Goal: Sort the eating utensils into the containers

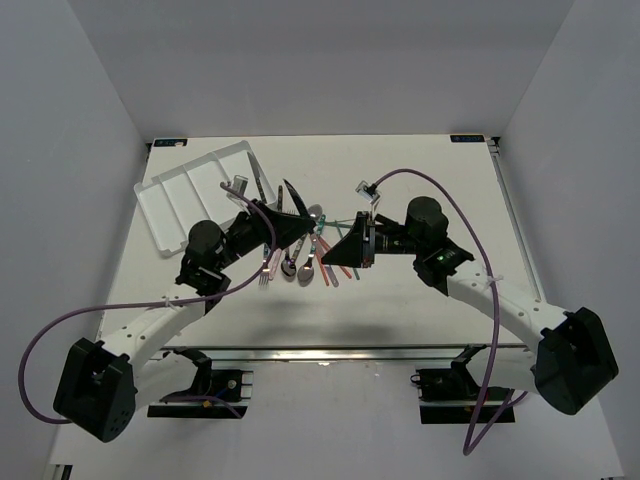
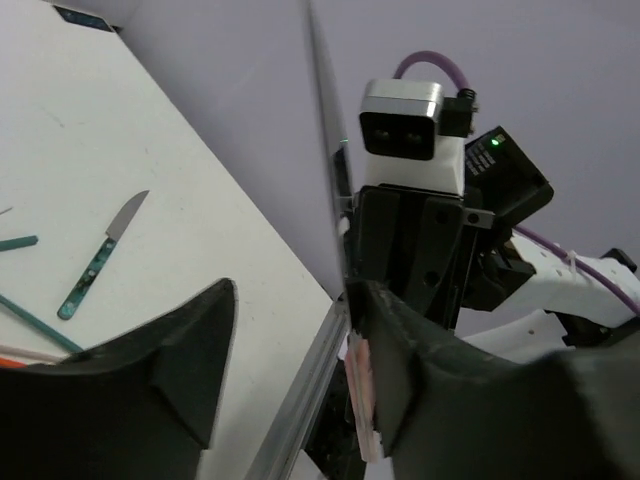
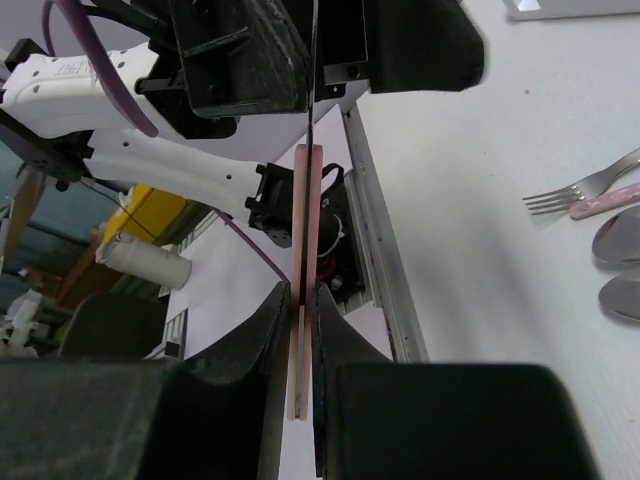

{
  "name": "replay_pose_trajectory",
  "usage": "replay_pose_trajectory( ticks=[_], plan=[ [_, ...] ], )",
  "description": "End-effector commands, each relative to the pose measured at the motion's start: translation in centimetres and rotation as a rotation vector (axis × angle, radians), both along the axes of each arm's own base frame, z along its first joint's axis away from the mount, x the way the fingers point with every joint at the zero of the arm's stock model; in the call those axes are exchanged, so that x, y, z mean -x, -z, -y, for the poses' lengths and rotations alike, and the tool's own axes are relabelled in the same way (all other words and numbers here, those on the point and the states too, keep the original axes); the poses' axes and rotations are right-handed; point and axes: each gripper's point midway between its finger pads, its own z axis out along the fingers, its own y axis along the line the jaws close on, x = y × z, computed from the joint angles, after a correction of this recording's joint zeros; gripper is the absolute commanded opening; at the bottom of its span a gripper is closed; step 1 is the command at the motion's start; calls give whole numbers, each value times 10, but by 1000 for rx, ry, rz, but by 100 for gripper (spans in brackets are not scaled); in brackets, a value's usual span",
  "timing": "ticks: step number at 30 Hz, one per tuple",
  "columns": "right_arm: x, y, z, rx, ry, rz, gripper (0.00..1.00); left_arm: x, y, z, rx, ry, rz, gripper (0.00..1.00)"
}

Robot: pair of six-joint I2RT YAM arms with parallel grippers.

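From above, the left hand (image 1: 308, 227) and right hand (image 1: 328, 252) meet tip to tip over the middle of the desk (image 1: 430, 180). Below them a pile of utensils (image 1: 295, 265) lies mostly near-to-far. The white tray (image 1: 172, 205) sits skewed at the far left. Anything passing between the hands is too thin to pick out here. The left wrist view shows a pink-handled knife (image 2: 326, 160) edge-on, its long axis upright in the frame. The blade points toward the top and the pink handle sits low beside one finger (image 2: 410, 380). The left hand is released, its jaws apart, and the blade seems to rest against that one finger only. On the desk beyond lies a teal-handled knife (image 2: 95, 262), tip pointing up and right. Teal chopsticks (image 2: 30, 318) are cut off at the left edge. In the right wrist view the right hand is clenched on the knife's pink handle. The blade runs straight up between the left hand's parted fingers. A fork (image 3: 575, 192) and two spoons (image 3: 618, 240) lie at the right, cut by the frame edge.
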Motion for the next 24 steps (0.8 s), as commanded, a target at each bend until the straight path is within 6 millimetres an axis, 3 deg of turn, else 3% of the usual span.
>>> replay_pose_trajectory(
  ticks=[1, 4, 7, 9, 12, 13, 14, 15, 16, 17, 18, 19, 20, 21, 22, 23, 24],
  plan=[
    [23, -24, -2, -67, -113, 34, 0, 1, -32, 3, 46, 5, 103, 61],
    [20, -20, -4, -52, -104, 15, 0, 11, -49, 3, 85, 35, 170, 47],
    [17, -16, -6, -40, -100, -9, 0, 27, -63, 6, 124, 93, 227, 23],
    [15, -16, -8, -40, -100, -12, 0, 32, -64, 7, 125, 115, 242, 1],
    [13, -17, -8, -44, -90, -6, 0, 24, -56, 9, 102, 97, 207, 0],
    [8, -16, -5, -32, -50, -16, 29, 16, -51, 8, 82, 64, 179, 0],
    [2, -14, -3, -17, -11, 6, 47, 5, -57, 5, 42, 0, 207, 0],
    [-6, -9, 0, 7, 42, 11, 68, -30, -26, -8, -59, -179, 49, 0],
    [-27, 5, 10, 87, 194, -22, 89, -51, -16, -22, -150, -304, 19, 0],
    [-41, 14, 18, 148, 282, 20, 89, -72, 3, -32, -232, -405, -57, 0],
    [-55, 23, 28, 209, 387, 23, 89, -88, 0, -45, -329, -494, -123, 0],
    [-79, 28, 47, 269, 560, 45, 89, -112, 10, -71, -443, -655, -158, 0],
    [-85, 43, 66, 351, 646, 45, 89, -141, 20, -90, -574, -768, -229, 0],
    [-83, 47, 67, 368, 642, 46, 89, -144, 63, -89, -675, -745, -316, 0],
    [-85, 49, 76, 382, 676, 58, 89, -172, 31, -106, -678, -852, -296, 0],
    [-83, 50, 79, 389, 681, 64, 89, -189, 37, -114, -719, -884, -329, 0],
    [-81, 50, 83, 395, 683, 76, 89, -221, 47, -127, -765, -918, -381, 0]
  ],
)
